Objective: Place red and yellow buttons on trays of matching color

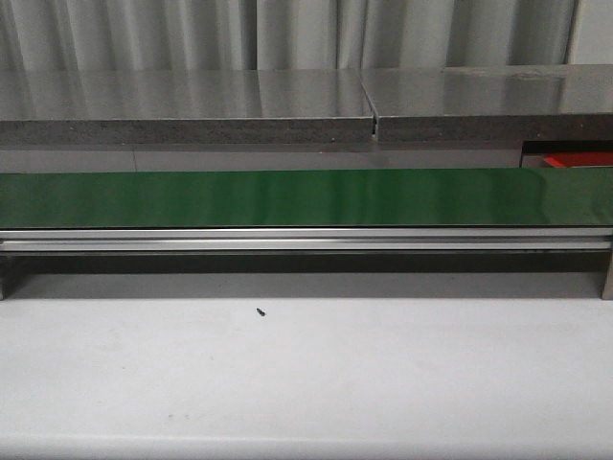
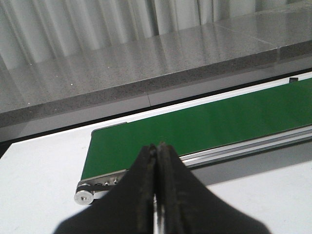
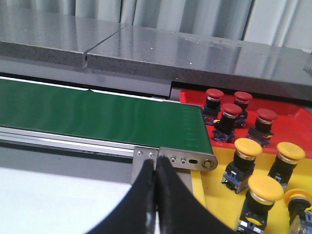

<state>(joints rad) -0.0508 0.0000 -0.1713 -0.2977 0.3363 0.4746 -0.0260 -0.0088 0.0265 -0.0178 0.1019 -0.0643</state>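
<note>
1. My left hand [image 2: 156, 195] is pressed fully closed, fingers together with nothing between them. It hangs over the white worktop [image 2: 39, 165] just short of the left end of the green conveyor belt [image 2: 195, 126], with the end roller [image 2: 84, 196] at about 9 o'clock from my fingertips.
2. My right hand [image 3: 156, 195] is the same deal: closed tight, holding nothing, parked right in front of the belt's right end where the metal end bracket [image 3: 187, 160] sits.
3. The buttons are all off the right end of the belt. The red tray [image 3: 287, 114] holds four red buttons [image 3: 232, 111] in a loose cluster, at roughly 1 o'clock from my right hand.
4. The yellow tray [image 3: 219, 195] sits closer to me than the red one, touching it edge to edge. It holds three yellow buttons [image 3: 265, 189] standing upright on their dark bases, plus another yellow part [image 3: 298, 199] at the frame edge that I can't quite make out.
5. From the front camera the belt [image 1: 287, 196] runs bare across the whole view, with just a sliver of the red tray [image 1: 575, 159] peeking out at about 3 o'clock.
6. There's a tiny dark speck [image 1: 261, 311] on the worktop [image 1: 306, 383] in front of the belt, maybe a screw, too small to tell.
7. A grey stone-look ledge [image 1: 192, 105] runs behind the belt.
</note>
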